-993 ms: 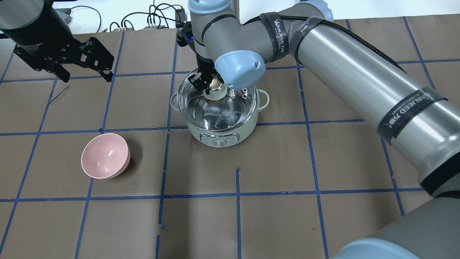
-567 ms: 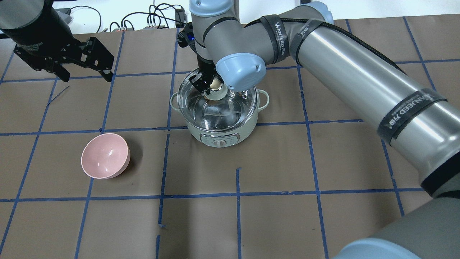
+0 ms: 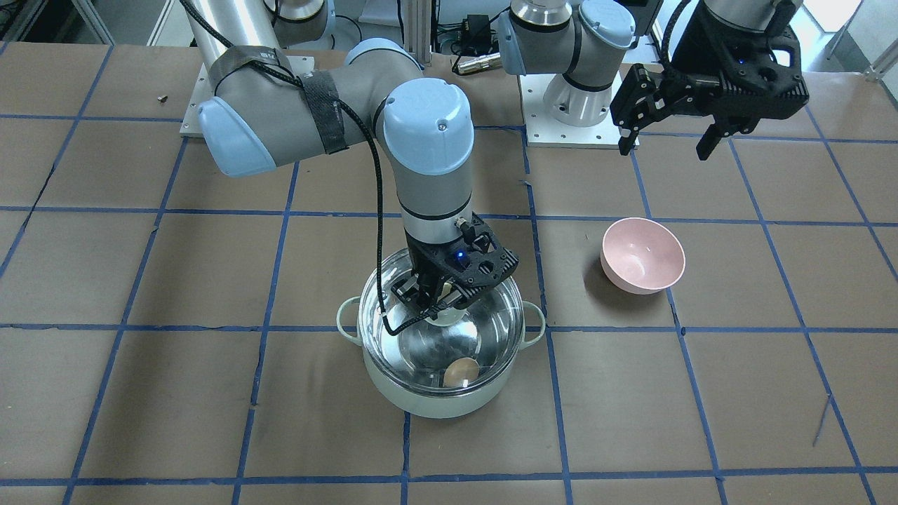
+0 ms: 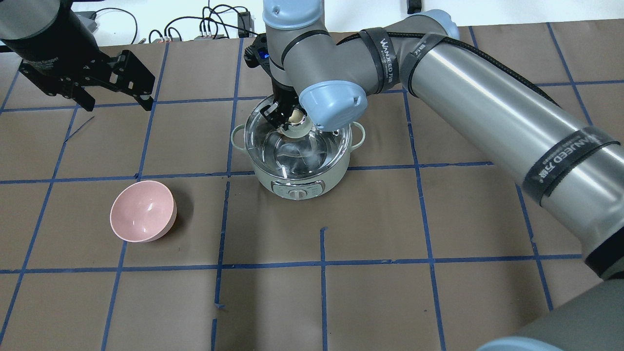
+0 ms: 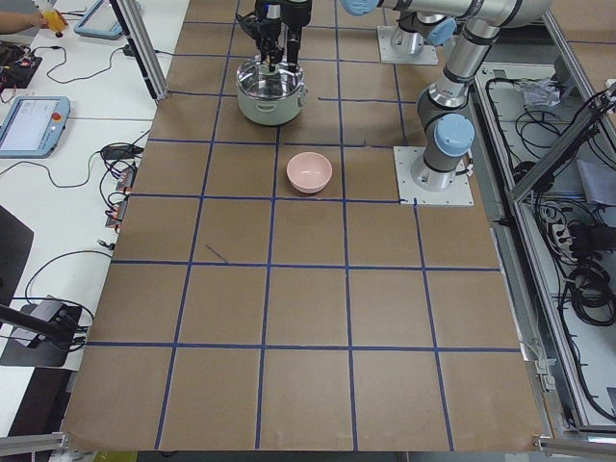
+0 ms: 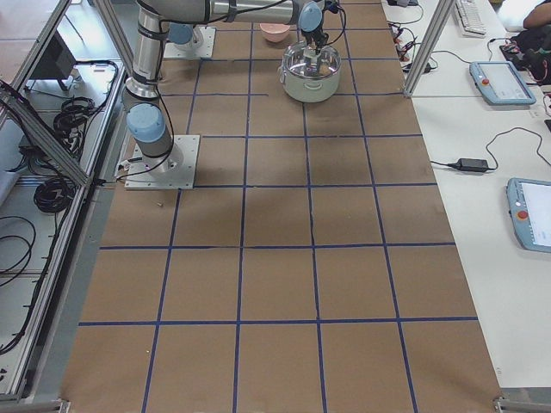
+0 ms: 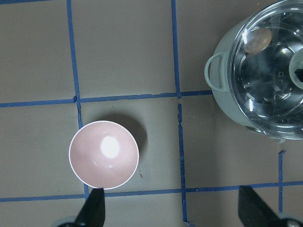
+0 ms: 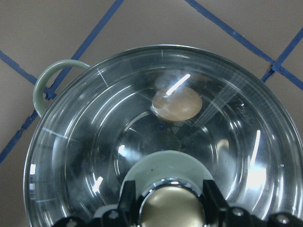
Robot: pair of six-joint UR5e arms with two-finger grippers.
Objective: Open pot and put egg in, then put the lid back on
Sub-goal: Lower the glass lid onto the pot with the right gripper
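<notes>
1. My right end effector (image 3: 431,298) is gripping the beige knob (image 8: 170,208) from above, and the lid (image 8: 85,142) is covering the pot (image 4: 297,187).
2. The egg (image 8: 176,103), tan and smooth, is lying inside the steel pot, under the clear glass.
3. My left end effector (image 3: 665,140) is hovering open, well apart, beyond the pink bowl (image 3: 642,254).

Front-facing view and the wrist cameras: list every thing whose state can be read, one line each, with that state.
Pot: upright, not empty.
Egg: lying inside the pot, on its steel bottom.
Lid: over the pot, gripped at the top; whether it is fully seated, cannot tell.
Bowl: upright, empty.
Right gripper: shut on the lid.
Left gripper: open, holding nothing.
</notes>
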